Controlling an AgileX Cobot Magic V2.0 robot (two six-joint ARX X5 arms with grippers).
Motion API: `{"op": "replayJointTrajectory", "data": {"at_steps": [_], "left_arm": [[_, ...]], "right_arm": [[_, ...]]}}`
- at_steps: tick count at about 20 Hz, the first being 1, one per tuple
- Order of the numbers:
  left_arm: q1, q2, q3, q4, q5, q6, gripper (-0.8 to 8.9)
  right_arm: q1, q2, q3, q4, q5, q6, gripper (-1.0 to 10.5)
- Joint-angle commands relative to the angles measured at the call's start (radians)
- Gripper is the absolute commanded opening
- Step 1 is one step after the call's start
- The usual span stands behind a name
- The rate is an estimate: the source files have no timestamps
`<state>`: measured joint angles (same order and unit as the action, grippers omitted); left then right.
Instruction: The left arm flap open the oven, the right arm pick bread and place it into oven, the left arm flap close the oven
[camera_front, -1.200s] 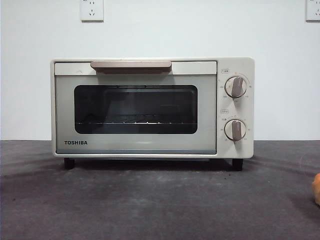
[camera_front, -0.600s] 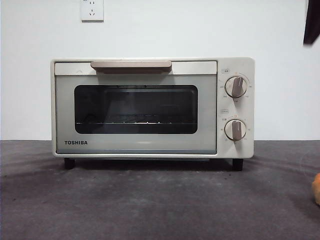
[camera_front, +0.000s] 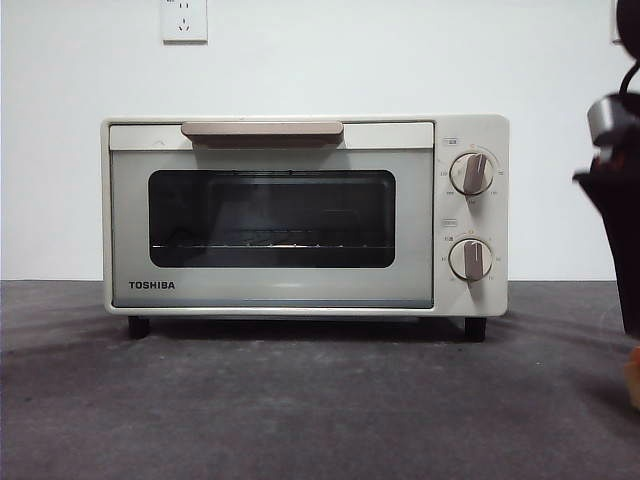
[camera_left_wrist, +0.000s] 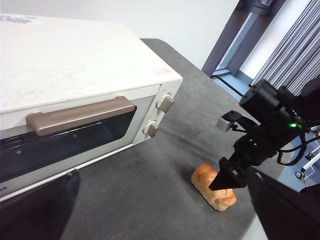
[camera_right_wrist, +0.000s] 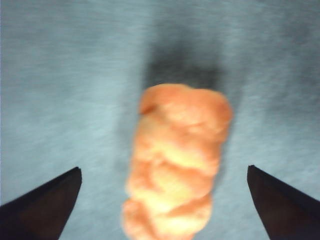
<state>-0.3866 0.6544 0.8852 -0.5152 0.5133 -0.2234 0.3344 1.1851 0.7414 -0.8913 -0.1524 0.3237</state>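
Observation:
The cream-white TOSHIBA oven (camera_front: 300, 215) stands on the dark table with its door shut; it also shows in the left wrist view (camera_left_wrist: 75, 65), with its beige handle (camera_left_wrist: 80, 116). The golden-orange bread (camera_left_wrist: 202, 179) lies on the table to the right of the oven, and only a sliver of it shows at the edge of the front view (camera_front: 634, 378). My right gripper (camera_right_wrist: 162, 172) is open and hangs just above the bread (camera_right_wrist: 175, 165), jaws either side of it; it also shows in the left wrist view (camera_left_wrist: 227, 177) and the front view (camera_front: 622, 250). My left gripper (camera_left_wrist: 162, 200) is open and empty, in front of the oven door.
A white wall with a socket (camera_front: 184, 20) stands behind the oven. The table's edge (camera_left_wrist: 260, 220) runs close beside the bread. Window frames and blinds (camera_left_wrist: 280, 45) lie beyond the table.
The right arm has come down along the right edge of the front view, from a black tip at the top corner to just above the bread. The oven has not moved.

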Motion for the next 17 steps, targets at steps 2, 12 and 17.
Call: {"op": "replayJointTrajectory", "data": {"at_steps": [2,12,17], "left_arm": [[-0.004,0.005,0.021,0.014,0.004,0.002,5.31],[-0.004,0.006,0.021,-0.013,-0.045,-0.005,4.33],[-0.004,0.035,0.021,-0.021,-0.047,-0.005,4.31]], "right_arm": [[0.021,0.080,0.005,0.032,0.019,0.018,5.3],[0.050,0.158,0.006,0.068,0.022,0.027,1.4],[0.049,0.023,0.053,-0.009,-0.008,0.005,1.4]]}}
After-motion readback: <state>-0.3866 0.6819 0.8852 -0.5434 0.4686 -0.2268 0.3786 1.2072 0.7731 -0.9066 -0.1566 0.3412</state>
